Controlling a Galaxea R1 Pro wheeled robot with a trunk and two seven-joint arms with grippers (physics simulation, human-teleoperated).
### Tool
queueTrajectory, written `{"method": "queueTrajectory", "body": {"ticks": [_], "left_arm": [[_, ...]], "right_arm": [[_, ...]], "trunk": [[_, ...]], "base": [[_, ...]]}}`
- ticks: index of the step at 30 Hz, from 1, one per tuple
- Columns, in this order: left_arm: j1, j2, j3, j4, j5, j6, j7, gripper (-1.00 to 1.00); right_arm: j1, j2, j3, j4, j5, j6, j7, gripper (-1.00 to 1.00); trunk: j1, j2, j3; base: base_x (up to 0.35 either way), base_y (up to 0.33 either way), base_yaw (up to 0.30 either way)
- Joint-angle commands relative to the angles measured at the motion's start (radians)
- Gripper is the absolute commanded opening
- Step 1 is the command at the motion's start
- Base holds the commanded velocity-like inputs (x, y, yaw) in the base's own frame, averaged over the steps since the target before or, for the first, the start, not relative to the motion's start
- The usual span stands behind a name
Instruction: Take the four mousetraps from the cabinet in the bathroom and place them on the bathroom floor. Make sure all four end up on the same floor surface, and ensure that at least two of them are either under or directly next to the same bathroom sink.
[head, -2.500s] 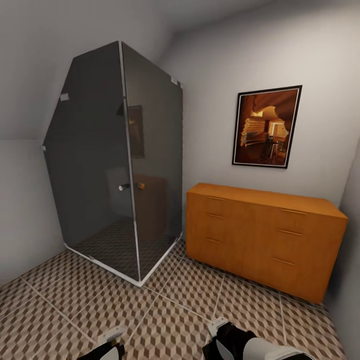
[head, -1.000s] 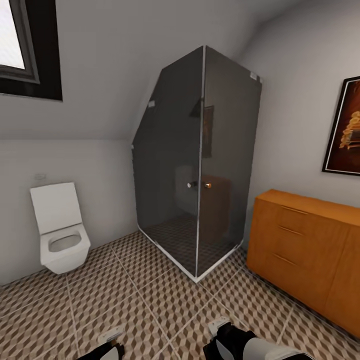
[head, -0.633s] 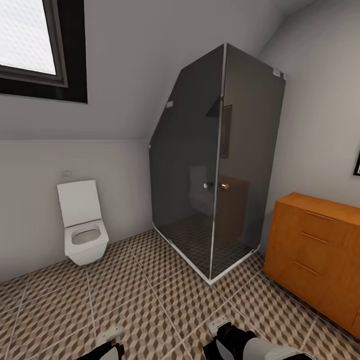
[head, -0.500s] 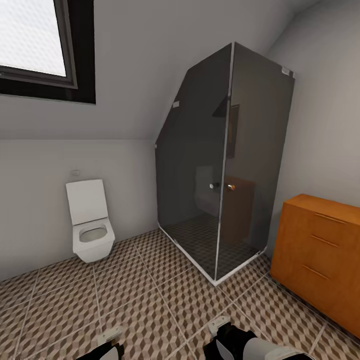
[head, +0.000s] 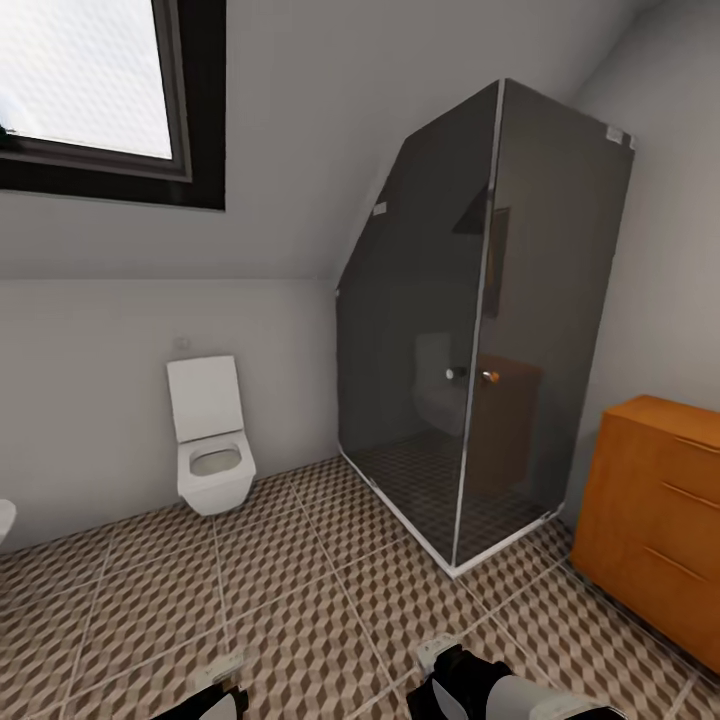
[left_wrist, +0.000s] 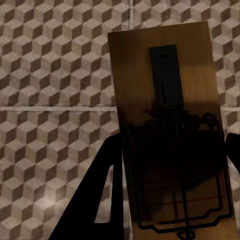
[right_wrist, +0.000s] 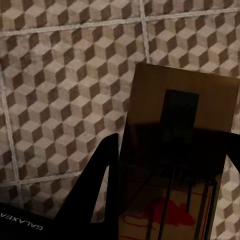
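Mousetraps ride one in each gripper, left (left_wrist: 170, 165) and right (right_wrist: 172, 175), each clamped on its board above the bathroom floor (head: 300, 590), likely carried toward a sink.

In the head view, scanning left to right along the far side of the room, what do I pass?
Window → toilet → glass shower stall → orange-brown cabinet.
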Motion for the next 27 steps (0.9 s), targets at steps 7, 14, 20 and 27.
{"method": "queueTrajectory", "body": {"ticks": [7,14,20,27], "left_arm": [[-0.001,0.000,-0.007,-0.002,0.003,0.002,0.007,-1.00],[-0.001,0.000,-0.007,-0.002,0.003,0.002,0.007,-1.00],[-0.001,0.000,-0.007,-0.002,0.003,0.002,0.007,-1.00],[-0.001,-0.004,-0.007,-0.002,0.002,0.001,0.008,-1.00]], "right_arm": [[-0.001,0.000,0.005,0.001,0.007,0.000,0.007,-1.00],[-0.001,0.000,0.006,0.001,0.009,0.001,0.007,-1.00],[-0.001,0.000,0.005,0.001,0.008,0.000,0.007,-1.00],[-0.001,0.000,0.006,0.001,0.009,0.000,0.007,-1.00]], "trunk": [[0.000,-0.001,-0.001],[0.000,-0.001,-0.001],[0.000,-0.001,-0.001],[0.000,-0.001,-0.001]], "base": [[0.000,0.000,0.275],[0.000,0.000,0.279],[0.000,0.000,0.279],[0.000,0.000,0.279]]}}
